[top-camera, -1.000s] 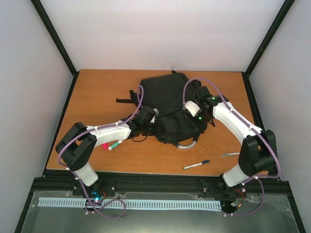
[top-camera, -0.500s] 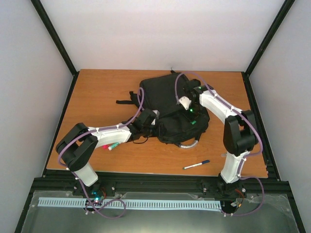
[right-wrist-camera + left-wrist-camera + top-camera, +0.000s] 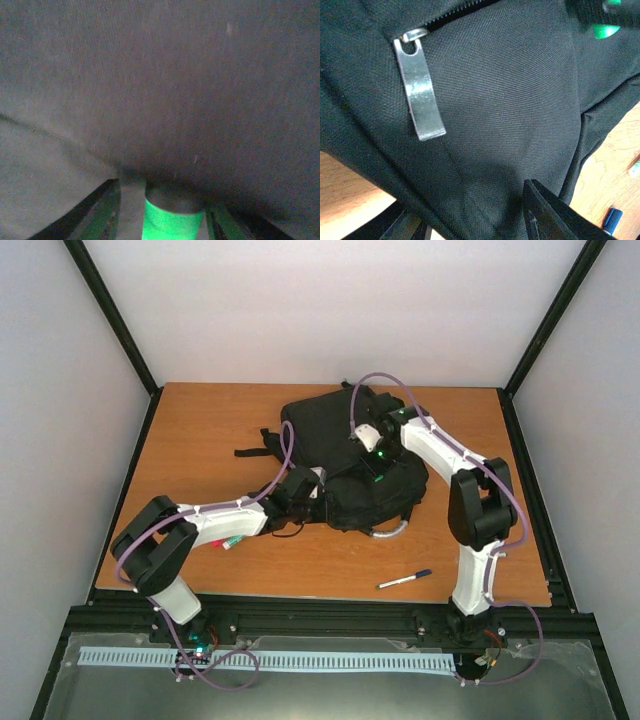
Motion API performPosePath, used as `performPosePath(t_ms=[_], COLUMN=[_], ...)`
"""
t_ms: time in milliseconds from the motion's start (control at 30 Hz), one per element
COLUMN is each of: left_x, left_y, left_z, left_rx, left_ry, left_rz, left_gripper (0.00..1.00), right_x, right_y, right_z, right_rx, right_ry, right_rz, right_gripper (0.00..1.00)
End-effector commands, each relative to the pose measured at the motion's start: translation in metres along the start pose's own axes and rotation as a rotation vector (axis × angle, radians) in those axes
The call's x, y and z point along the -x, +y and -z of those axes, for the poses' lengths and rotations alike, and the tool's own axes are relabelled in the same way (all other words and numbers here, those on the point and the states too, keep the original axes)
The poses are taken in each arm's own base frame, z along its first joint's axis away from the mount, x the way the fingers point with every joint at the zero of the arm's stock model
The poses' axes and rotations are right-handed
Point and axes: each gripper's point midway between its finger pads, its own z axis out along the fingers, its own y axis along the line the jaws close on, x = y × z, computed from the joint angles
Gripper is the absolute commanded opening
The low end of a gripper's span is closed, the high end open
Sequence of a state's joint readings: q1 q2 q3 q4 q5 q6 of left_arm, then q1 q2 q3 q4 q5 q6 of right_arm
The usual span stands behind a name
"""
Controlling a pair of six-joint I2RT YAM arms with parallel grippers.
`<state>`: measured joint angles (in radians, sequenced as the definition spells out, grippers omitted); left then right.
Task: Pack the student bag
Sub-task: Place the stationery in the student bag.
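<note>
Black student bag (image 3: pixel 322 435), left fingers (image 3: pixel 550 220) astride its fabric (grip unclear), green cylinder (image 3: pixel 172 222) between right fingers (image 3: pixel 127 210), hold unclear

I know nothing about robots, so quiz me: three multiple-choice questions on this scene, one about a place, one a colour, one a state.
1. Where is the slim black-and-white pen? A on top of the bag; B on bare wood in front of the bag; C leaning against the wall.
2. What colour is the flat metal zipper pull? A silver; B red; C gold.
3. How is the large black fabric backpack placed? A hanging in the air; B on the floor; C resting on the wooden table.
Answers: B, it lies alone near the front edge; A, the left wrist view shows shiny silver; C, it is spread on the tabletop.
</note>
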<state>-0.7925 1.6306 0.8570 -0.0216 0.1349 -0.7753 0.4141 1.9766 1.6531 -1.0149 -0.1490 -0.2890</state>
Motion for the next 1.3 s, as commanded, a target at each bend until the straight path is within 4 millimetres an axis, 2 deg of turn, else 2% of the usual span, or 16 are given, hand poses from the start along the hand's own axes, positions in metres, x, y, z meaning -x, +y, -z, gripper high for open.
performPosePath(t_ms=[0,33,100,233,267,400,500,567,667,933,1067,1167,1267], left_x=[0.006,0.006,0.005,0.005,0.004,0.002,0.002,0.003,0.004,0.004,0.004,0.003,0.002], left_y=[-0.012,-0.012,-0.012,-0.011,-0.011,-0.008,-0.008,-0.009,-0.009,-0.008,-0.006,-0.005,-0.004], left_z=[0.010,0.011,0.012,0.014,0.014,0.014,0.014,0.015,0.016,0.016,0.016,0.017,0.019], left_rx=[-0.032,-0.032,-0.034,-0.033,-0.032,-0.027,-0.025,-0.029,-0.028,-0.024,-0.013,-0.006,-0.005], left_ry=[-0.040,-0.039,-0.036,-0.039,-0.037,-0.035,-0.037,-0.040,-0.041,-0.044,-0.043,-0.041,-0.043], left_rz=[-0.015,-0.016,-0.018,-0.021,-0.023,-0.024,-0.023,-0.026,-0.026,-0.026,-0.025,-0.024,-0.022], left_gripper=[0.49,0.49,0.49,0.49,0.48,0.47,0.46,0.46,0.45,0.44,0.44,0.44,0.44], right_x=[0.000,-0.005,-0.013,-0.030,-0.033,-0.042,-0.047,-0.048,-0.041,0.018,0.039,0.048,0.044], right_y=[0.014,0.013,0.014,0.016,0.018,0.024,0.027,0.025,0.018,-0.008,-0.014,-0.017,-0.020], right_z=[0.024,0.028,0.040,0.041,0.040,0.026,0.013,0.005,0.000,0.000,-0.005,-0.006,-0.008], right_rx=[0.022,0.011,-0.010,-0.031,-0.030,0.006,0.035,0.033,0.003,-0.087,-0.097,-0.112,-0.136], right_ry=[-0.103,-0.107,-0.124,-0.126,-0.131,-0.120,-0.093,-0.079,-0.092,-0.213,-0.260,-0.300,-0.295], right_rz=[0.024,0.026,0.039,0.066,0.078,0.105,0.103,0.096,0.097,0.125,0.102,0.095,0.097], right_gripper=[0.52,0.56,0.58,0.55,0.51,0.22,0.08,0.06,0.05,0.04,0.04,0.04,0.09])
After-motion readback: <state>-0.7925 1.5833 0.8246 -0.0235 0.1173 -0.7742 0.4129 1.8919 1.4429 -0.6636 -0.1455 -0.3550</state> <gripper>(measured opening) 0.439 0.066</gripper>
